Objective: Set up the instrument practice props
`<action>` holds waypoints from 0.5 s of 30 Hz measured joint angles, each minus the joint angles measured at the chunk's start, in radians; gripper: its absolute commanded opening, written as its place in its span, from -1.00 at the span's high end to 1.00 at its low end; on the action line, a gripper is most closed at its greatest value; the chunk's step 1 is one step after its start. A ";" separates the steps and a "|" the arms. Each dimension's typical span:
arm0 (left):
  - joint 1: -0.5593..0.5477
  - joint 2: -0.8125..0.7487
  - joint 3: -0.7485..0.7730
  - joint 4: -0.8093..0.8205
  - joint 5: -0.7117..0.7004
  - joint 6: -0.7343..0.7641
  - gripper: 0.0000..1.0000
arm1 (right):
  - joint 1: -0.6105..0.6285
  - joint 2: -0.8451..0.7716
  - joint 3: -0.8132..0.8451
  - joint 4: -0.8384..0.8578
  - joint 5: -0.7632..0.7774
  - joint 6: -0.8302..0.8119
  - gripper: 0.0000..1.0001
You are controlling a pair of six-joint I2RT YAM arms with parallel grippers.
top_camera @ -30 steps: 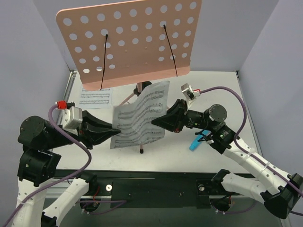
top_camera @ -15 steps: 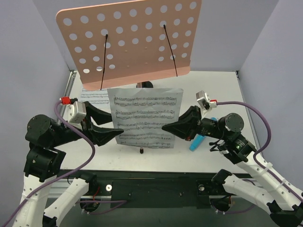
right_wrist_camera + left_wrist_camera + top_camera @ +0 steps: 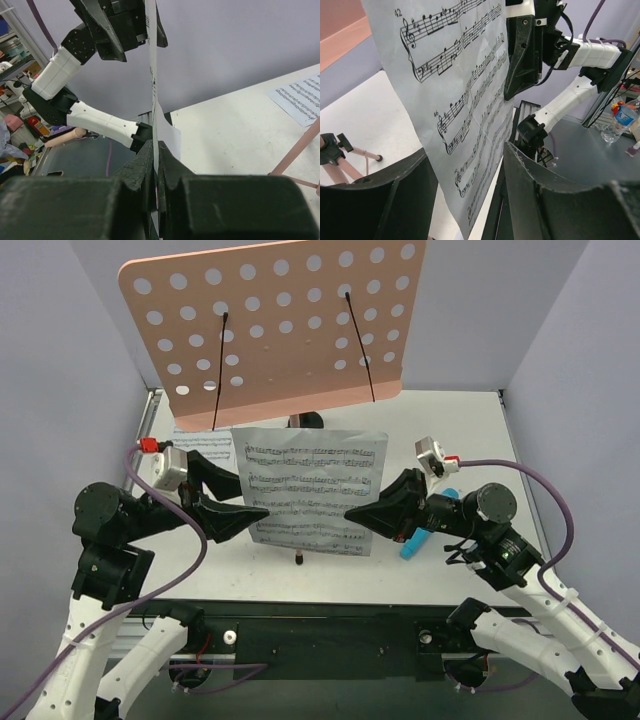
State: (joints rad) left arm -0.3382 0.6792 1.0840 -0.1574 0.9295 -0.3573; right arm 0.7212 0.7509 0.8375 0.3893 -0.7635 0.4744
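Clamping right edge of page (image 3: 312,485) with right fingers (image 3: 352,513); straddling left edge with left fingers (image 3: 255,513), spread wide, no grip. Hanging upright above worktop (image 3: 470,430), just before stand (image 3: 280,330). Light, floppy, easily torn: best pinched at side edges, kept taut. Versus second ago: flatter, squarer, no closer to stand.

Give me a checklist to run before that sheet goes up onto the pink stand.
1. Right gripper clamped on the sheet: ok, its fingers are closed on the sheet's edge.
2. Left gripper clamped on the sheet: not ok, its fingers stand apart with the sheet between them.
3. Sheet flat and upright: ok, no curl shows in the top view.
4. Stand upright behind the sheet: ok.
5. Gap under the wires for the sheet to slide in: cannot tell.
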 measured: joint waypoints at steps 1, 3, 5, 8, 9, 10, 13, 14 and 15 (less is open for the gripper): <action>0.000 0.000 -0.013 0.023 0.004 -0.013 -0.22 | 0.000 -0.002 -0.001 0.002 0.000 0.005 1.00; 0.000 0.000 -0.040 0.072 0.012 -0.044 -0.14 | 0.000 -0.006 -0.006 0.010 -0.001 0.016 1.00; 0.000 0.000 -0.061 0.109 0.019 -0.069 0.10 | 0.000 -0.011 -0.010 0.011 -0.002 0.024 1.00; 0.000 0.003 -0.069 0.138 0.026 -0.095 0.39 | 0.000 -0.016 -0.011 0.010 -0.001 0.027 1.00; 0.000 0.004 -0.069 0.151 0.027 -0.102 0.47 | 0.000 -0.019 -0.011 0.010 -0.001 0.029 1.00; 0.000 0.005 -0.069 0.166 0.029 -0.111 0.52 | 0.000 -0.022 -0.011 0.010 0.001 0.031 1.00; 0.000 0.004 -0.075 0.220 0.042 -0.140 0.76 | 0.000 -0.039 -0.020 0.015 0.023 0.040 1.00; 0.000 0.004 -0.081 0.241 0.045 -0.152 0.78 | 0.000 -0.046 -0.029 0.024 0.039 0.050 1.00; 0.000 0.004 -0.088 0.256 0.046 -0.161 0.79 | 0.000 -0.053 -0.039 0.035 0.061 0.063 1.00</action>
State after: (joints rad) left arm -0.3382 0.6834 0.9962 0.0990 0.9756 -0.5186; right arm 0.7216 0.6975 0.7982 0.4240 -0.7029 0.5373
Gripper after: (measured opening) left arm 0.149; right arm 0.001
